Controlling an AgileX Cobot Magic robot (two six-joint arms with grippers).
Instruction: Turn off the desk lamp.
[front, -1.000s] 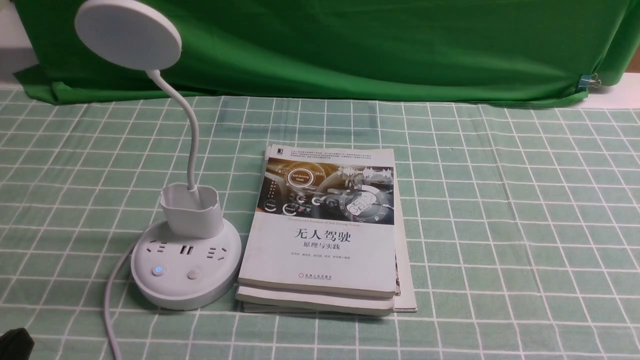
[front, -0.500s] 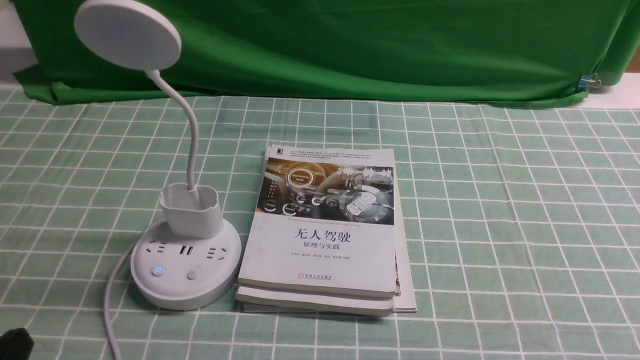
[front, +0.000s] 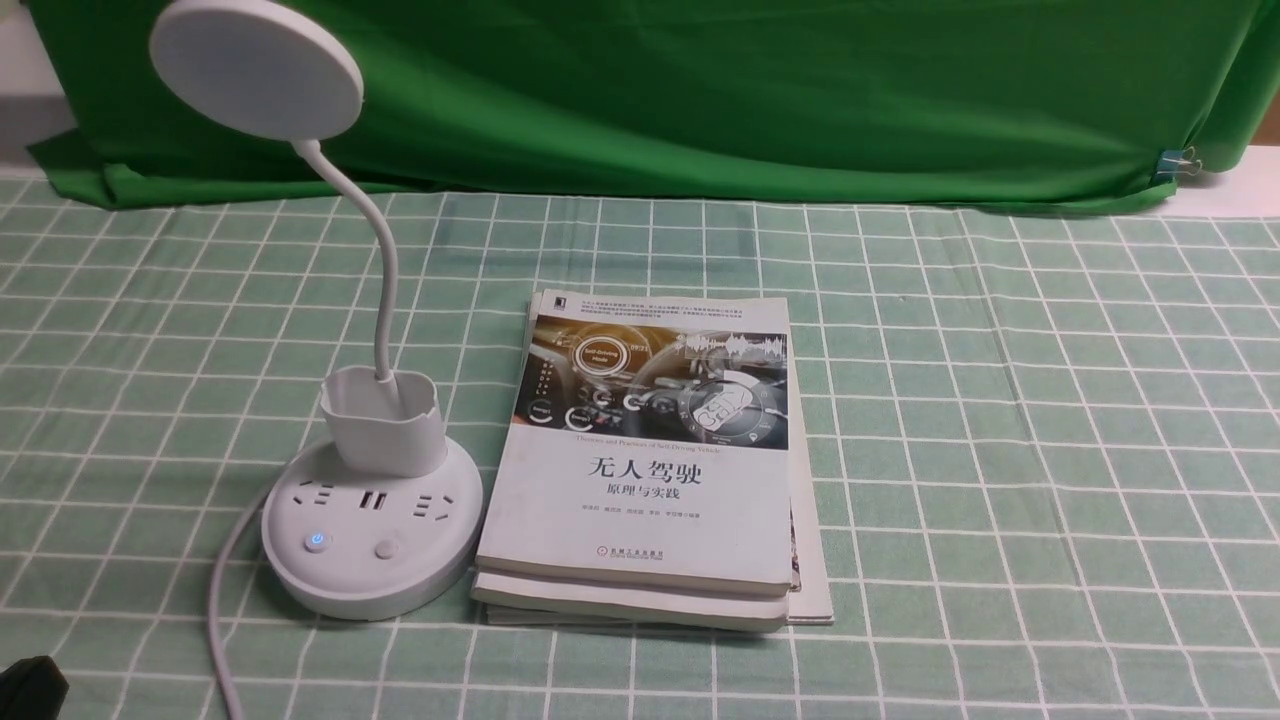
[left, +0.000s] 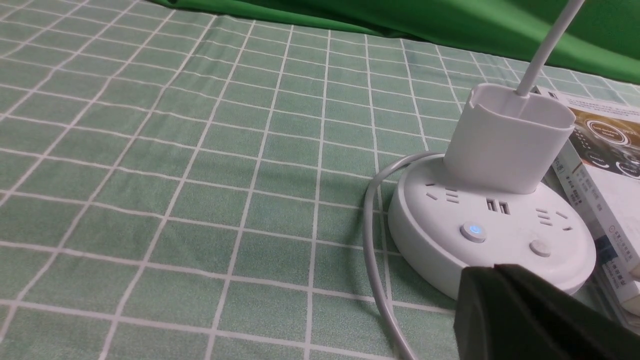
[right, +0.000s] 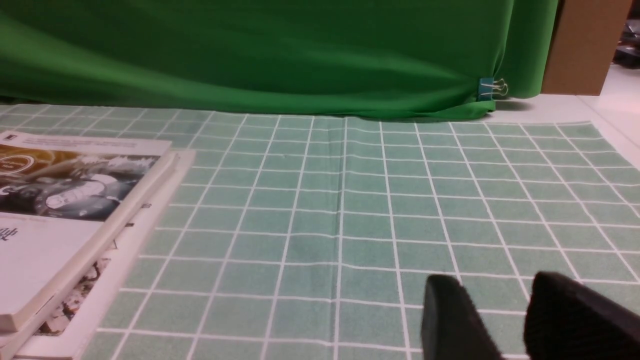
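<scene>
a green-and-white checked tablecloth (front: 1000, 420) covers the table — a green backdrop cloth (front: 750, 90) hangs behind it.

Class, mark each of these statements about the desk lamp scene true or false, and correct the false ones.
1. One button on the desk lamp base glows blue. True.
2. The books lie to the left of the lamp. False: they lie to its right.
3. The left gripper presses a button. False: it hangs short of the base, touching nothing.
4. The right gripper is over bare tablecloth. True.
5. The lamp's cup holds pens. False: only the neck rises from it.
</scene>
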